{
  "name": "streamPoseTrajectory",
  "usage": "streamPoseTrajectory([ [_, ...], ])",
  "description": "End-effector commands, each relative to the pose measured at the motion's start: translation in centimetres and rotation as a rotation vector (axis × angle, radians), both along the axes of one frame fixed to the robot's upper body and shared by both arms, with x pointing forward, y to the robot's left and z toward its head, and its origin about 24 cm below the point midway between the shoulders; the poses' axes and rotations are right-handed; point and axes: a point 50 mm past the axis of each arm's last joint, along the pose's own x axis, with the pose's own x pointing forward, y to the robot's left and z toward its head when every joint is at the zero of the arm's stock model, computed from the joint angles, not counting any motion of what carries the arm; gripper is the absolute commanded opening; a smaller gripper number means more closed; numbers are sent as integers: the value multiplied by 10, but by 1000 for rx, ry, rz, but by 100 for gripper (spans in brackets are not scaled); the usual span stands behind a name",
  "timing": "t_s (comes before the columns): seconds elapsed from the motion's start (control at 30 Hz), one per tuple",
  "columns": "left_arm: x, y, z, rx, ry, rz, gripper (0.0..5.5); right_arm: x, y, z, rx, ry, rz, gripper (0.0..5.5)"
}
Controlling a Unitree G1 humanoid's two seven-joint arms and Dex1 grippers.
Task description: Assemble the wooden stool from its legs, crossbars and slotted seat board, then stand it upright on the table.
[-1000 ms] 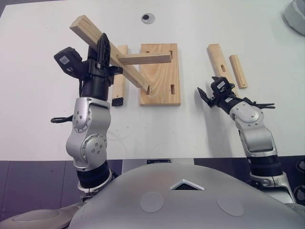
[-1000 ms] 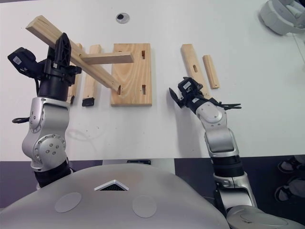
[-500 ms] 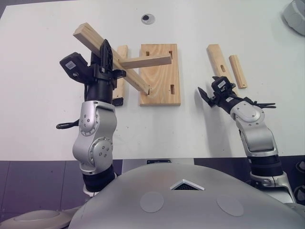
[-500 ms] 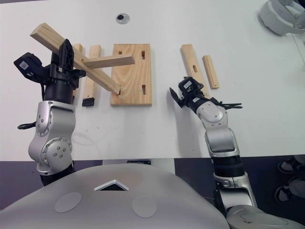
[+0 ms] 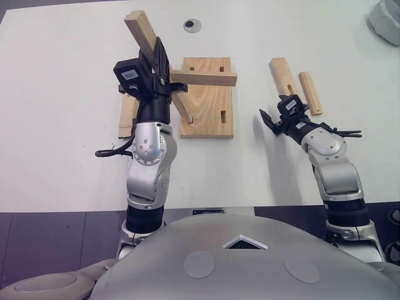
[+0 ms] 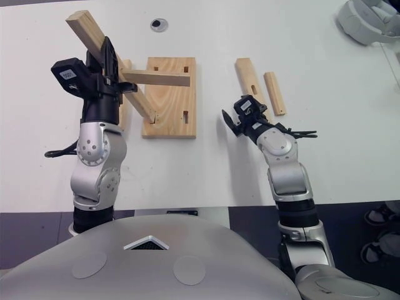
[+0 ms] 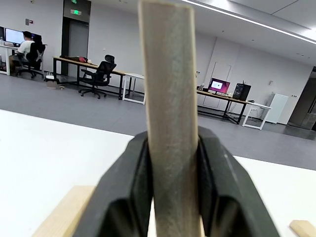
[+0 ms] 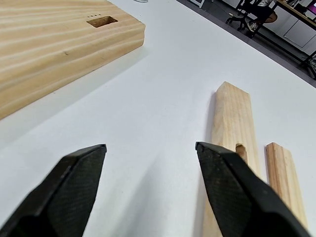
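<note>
Wrist view: left tool tight around leg

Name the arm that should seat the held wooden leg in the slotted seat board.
Left. The left gripper clamps the pale wooden leg, its lower end by a slot of the flat wooden seat board. The right gripper hangs open beside the loose wooden pieces.
</note>
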Motion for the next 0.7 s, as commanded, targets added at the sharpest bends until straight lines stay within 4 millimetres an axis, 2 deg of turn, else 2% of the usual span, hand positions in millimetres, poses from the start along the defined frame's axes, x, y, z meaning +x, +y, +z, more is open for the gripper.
streamPoseTrajectory([
  [0.03,-10,-9,-12,21,63,-5,102,0,-5,1,-7,-2,-14,338],
  [0.23,-27,-21,-12,27,62,-11,102,-5,-11,4,-31,16,4,338],
  [0.43,-42,-24,-20,-1,68,40,102,-7,-16,10,-51,35,31,338],
  [0.7,-48,-22,-4,-62,-96,38,102,-11,-11,7,-51,47,46,338],
])
